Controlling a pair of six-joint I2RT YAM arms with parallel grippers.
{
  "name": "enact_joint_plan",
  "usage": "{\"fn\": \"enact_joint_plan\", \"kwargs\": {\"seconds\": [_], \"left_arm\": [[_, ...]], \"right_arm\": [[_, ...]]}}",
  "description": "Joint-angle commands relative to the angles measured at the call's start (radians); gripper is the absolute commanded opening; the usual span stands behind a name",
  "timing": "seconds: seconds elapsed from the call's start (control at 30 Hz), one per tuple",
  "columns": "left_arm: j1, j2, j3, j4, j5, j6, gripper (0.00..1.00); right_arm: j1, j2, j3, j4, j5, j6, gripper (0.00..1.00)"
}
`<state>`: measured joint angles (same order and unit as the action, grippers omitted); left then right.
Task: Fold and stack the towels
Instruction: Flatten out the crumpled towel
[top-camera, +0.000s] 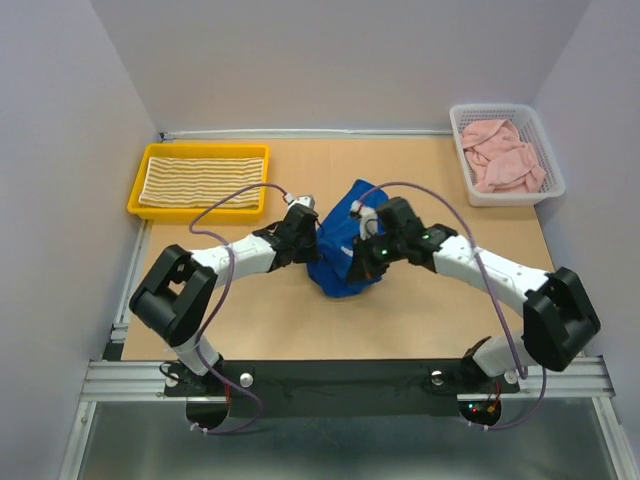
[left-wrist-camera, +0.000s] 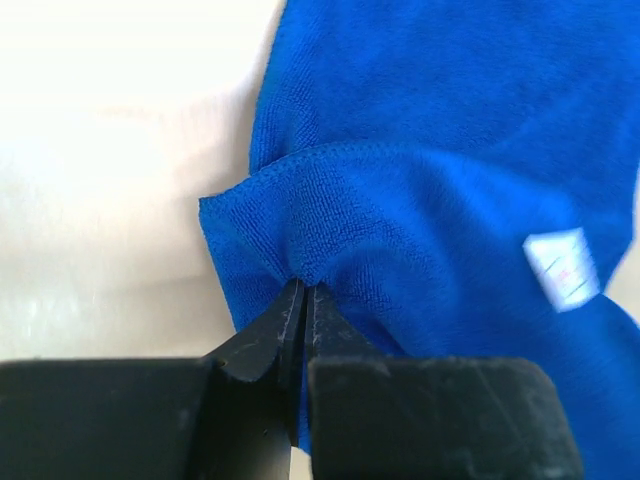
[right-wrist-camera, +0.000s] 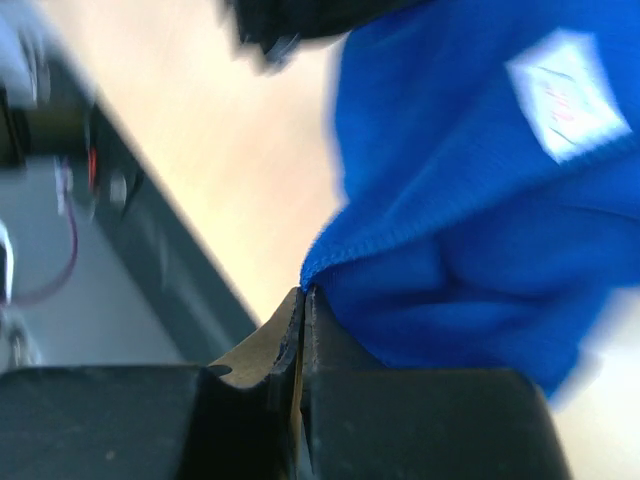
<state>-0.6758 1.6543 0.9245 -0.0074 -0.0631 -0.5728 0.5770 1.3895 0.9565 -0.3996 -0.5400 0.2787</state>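
The royal blue towel (top-camera: 342, 248) hangs bunched between both arms at the table's middle. My left gripper (top-camera: 312, 232) is shut on its left hem; the left wrist view shows the cloth (left-wrist-camera: 420, 170) pinched at my gripper's tips (left-wrist-camera: 303, 287), with a white label (left-wrist-camera: 562, 268) to the right. My right gripper (top-camera: 362, 262) is shut on the towel's right edge; the right wrist view shows the blue cloth (right-wrist-camera: 470, 230) pinched at the tips (right-wrist-camera: 304, 293). The yellow-and-cream striped towel (top-camera: 200, 180) lies flat in a yellow tray. The pale pink towel (top-camera: 503, 155) lies crumpled in a white basket.
The yellow tray (top-camera: 140, 195) stands at the back left. The white basket (top-camera: 552, 165) stands at the back right. Grey walls close in the table on three sides. A black rail (top-camera: 340, 385) carrying the arm bases runs along the near edge.
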Motion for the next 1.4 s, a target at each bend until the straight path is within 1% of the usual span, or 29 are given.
{"fn": "enact_joint_plan", "kwargs": {"seconds": [0.0,0.03,0.1,0.13,0.17,0.2,0.23,0.27,0.3,0.33,0.37,0.43,0.47,0.5,0.53,0.57,0.6,0.63,0.67,0.83,0.87,0.97,1.0,1.03,1.1,1.23,1.37], "left_arm": [[0.013,-0.129,-0.085,0.067,0.026,-0.068,0.15],[0.019,-0.177,-0.101,0.07,0.026,-0.081,0.16],[0.031,-0.218,-0.136,0.064,0.005,-0.085,0.22],[0.035,-0.258,-0.147,0.058,-0.009,-0.087,0.25],[0.036,-0.274,-0.153,0.054,-0.015,-0.084,0.34],[0.036,-0.29,-0.159,0.043,-0.021,-0.081,0.39],[0.035,-0.318,-0.17,0.038,-0.021,-0.078,0.43],[0.035,-0.33,-0.174,0.035,-0.017,-0.07,0.5],[0.035,-0.35,-0.176,0.023,-0.018,-0.068,0.53],[0.035,-0.358,-0.177,0.017,-0.02,-0.065,0.57],[0.033,-0.367,-0.177,0.012,-0.021,-0.065,0.6],[0.013,-0.384,-0.167,-0.017,-0.04,-0.053,0.64],[0.002,-0.39,-0.158,-0.028,-0.067,-0.049,0.66],[-0.01,-0.39,-0.135,-0.054,-0.082,-0.036,0.66],[-0.024,-0.383,-0.119,-0.069,-0.095,-0.032,0.67],[-0.053,-0.372,-0.101,-0.084,-0.119,-0.027,0.68],[-0.067,-0.361,-0.063,-0.11,-0.129,-0.022,0.68],[-0.079,-0.329,-0.041,-0.124,-0.138,-0.013,0.68],[-0.093,-0.309,-0.02,-0.137,-0.151,-0.009,0.69],[-0.186,-0.141,0.163,-0.255,-0.199,0.027,0.68],[-0.201,-0.114,0.19,-0.275,-0.21,0.031,0.68],[-0.266,-0.01,0.305,-0.367,-0.26,0.068,0.61],[-0.292,0.017,0.359,-0.417,-0.273,0.092,0.6],[-0.309,0.066,0.384,-0.44,-0.288,0.106,0.6],[-0.33,0.111,0.445,-0.5,-0.319,0.148,0.59],[-0.386,0.2,0.517,-0.554,-0.343,0.209,0.59],[-0.416,0.268,0.577,-0.603,-0.377,0.264,0.59]], "right_arm": [[0.232,0.133,0.039,-0.008,-0.028,-0.042,0.06],[0.26,0.152,0.053,-0.019,-0.032,-0.049,0.09],[0.302,0.174,0.06,-0.031,-0.046,-0.068,0.18],[0.302,0.171,0.06,-0.045,-0.044,-0.075,0.31],[0.304,0.16,0.06,-0.053,-0.029,-0.087,0.4],[0.302,0.145,0.06,-0.059,0.0,-0.091,0.47],[0.304,0.125,0.062,-0.068,0.064,-0.096,0.57],[0.304,0.093,0.068,-0.093,0.105,-0.104,0.59],[0.296,0.074,0.07,-0.102,0.218,-0.095,0.61],[0.285,0.047,0.07,-0.114,0.273,-0.066,0.61],[0.268,0.033,0.068,-0.12,0.311,-0.05,0.61],[0.181,0.007,0.047,-0.122,0.37,-0.013,0.61],[0.144,-0.024,0.035,-0.12,0.379,0.022,0.61],[0.076,-0.039,0.013,-0.12,0.396,0.036,0.62],[0.048,-0.053,0.004,-0.117,0.408,0.045,0.63],[0.023,-0.063,-0.005,-0.114,0.422,0.062,0.67],[-0.014,-0.075,-0.013,-0.113,0.449,0.068,0.69],[-0.032,-0.076,-0.031,-0.111,0.454,0.076,0.72],[-0.048,-0.078,-0.039,-0.105,0.453,0.091,0.73],[-0.135,-0.098,-0.113,-0.055,0.431,0.149,0.73],[-0.143,-0.102,-0.128,-0.035,0.427,0.155,0.73],[-0.175,-0.121,-0.176,-0.005,0.417,0.175,0.73],[-0.186,-0.125,-0.197,0.001,0.417,0.177,0.73],[-0.192,-0.13,-0.203,0.007,0.417,0.177,0.73],[-0.204,-0.144,-0.225,0.018,0.416,0.178,0.73],[-0.226,-0.159,-0.252,0.031,0.402,0.178,0.73],[-0.236,-0.165,-0.272,0.042,0.393,0.177,0.73]]}}
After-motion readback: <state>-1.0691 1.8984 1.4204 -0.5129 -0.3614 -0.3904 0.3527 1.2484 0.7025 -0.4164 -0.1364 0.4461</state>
